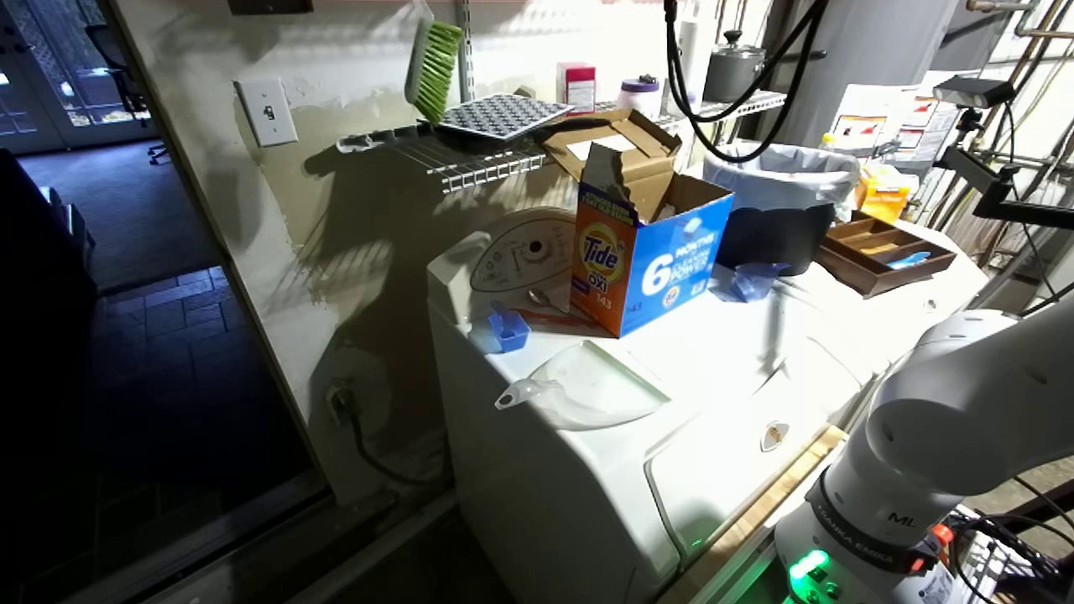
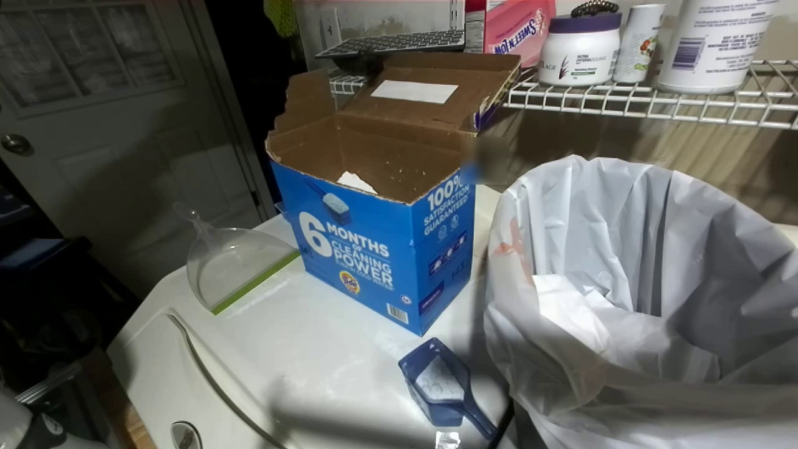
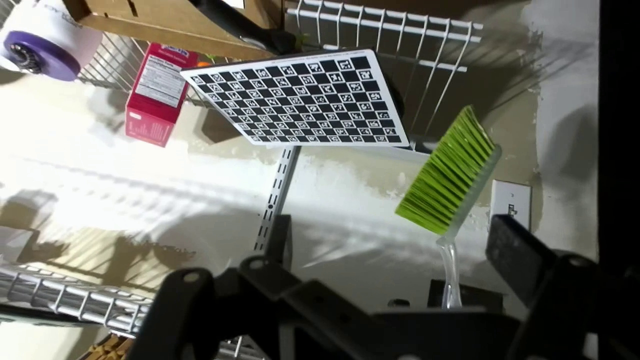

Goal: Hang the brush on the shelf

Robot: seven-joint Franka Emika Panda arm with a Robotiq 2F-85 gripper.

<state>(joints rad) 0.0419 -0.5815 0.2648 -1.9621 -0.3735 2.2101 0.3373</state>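
The lime-green brush [image 1: 434,71] hangs bristle end down beside the wall in an exterior view; its clear handle runs out of the top edge. Part of its bristles shows at the top of an exterior view [image 2: 282,17]. In the wrist view, which stands upside down, the brush [image 3: 447,175] has its clear handle between my widely parted fingers. My gripper [image 3: 400,245] is open, and neither finger touches the handle. The handle's end is hidden behind the gripper. The wire shelf [image 1: 495,172] is below the brush; an upper wire shelf [image 3: 75,300] shows in the wrist view.
A checkered board [image 3: 305,100] lies on the lower shelf close to the brush. An open detergent box [image 1: 646,260] stands on the white washer, near a clear dustpan [image 1: 587,386] and a lined bin [image 2: 598,349]. A light switch [image 3: 510,205] is on the wall.
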